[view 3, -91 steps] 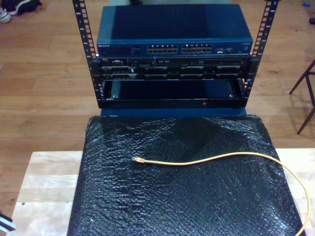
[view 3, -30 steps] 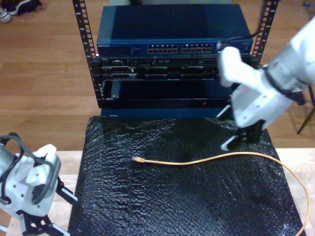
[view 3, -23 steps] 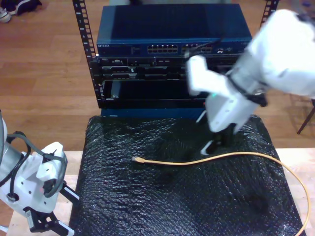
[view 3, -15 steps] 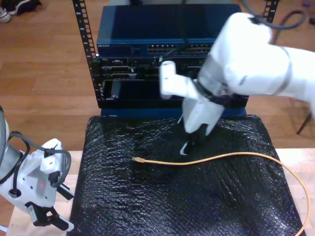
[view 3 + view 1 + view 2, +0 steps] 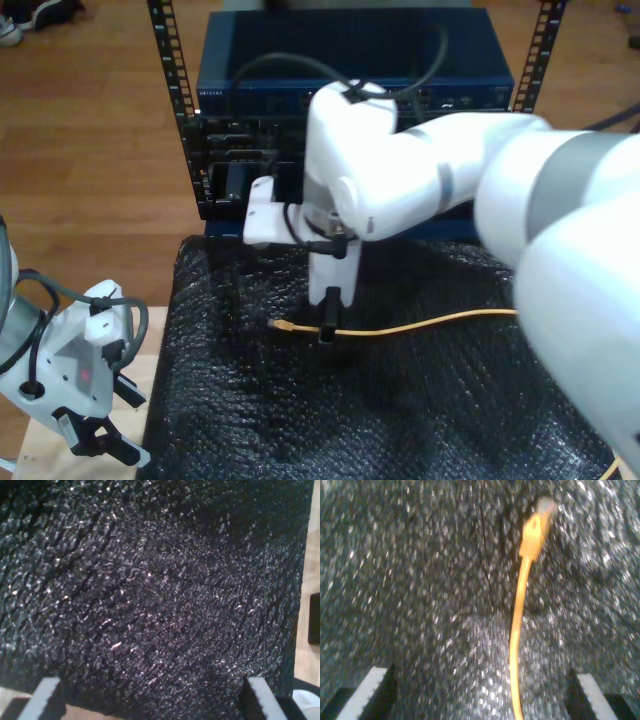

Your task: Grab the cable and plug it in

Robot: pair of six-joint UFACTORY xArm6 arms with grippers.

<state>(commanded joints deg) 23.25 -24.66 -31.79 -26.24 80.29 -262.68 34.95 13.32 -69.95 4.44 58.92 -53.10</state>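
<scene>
Black crinkled mat [image 5: 400, 400] covering the table, blue rack [image 5: 250, 60] standing at the far side. Reaching in from the exterior view's right, second gripper [image 5: 326, 322] hovering spread over the cable [image 5: 430, 321], fingers [image 5: 367, 692] straddling it just behind the plug [image 5: 546, 505]. Waiting at the exterior view's near left, first gripper [image 5: 95, 440] also spread, holding nothing.

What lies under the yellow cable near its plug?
The cable rests on the black bubble-wrap sheet, its plug included. My second claw hangs open over it. Whatever is beneath the sheet is covered.
</scene>
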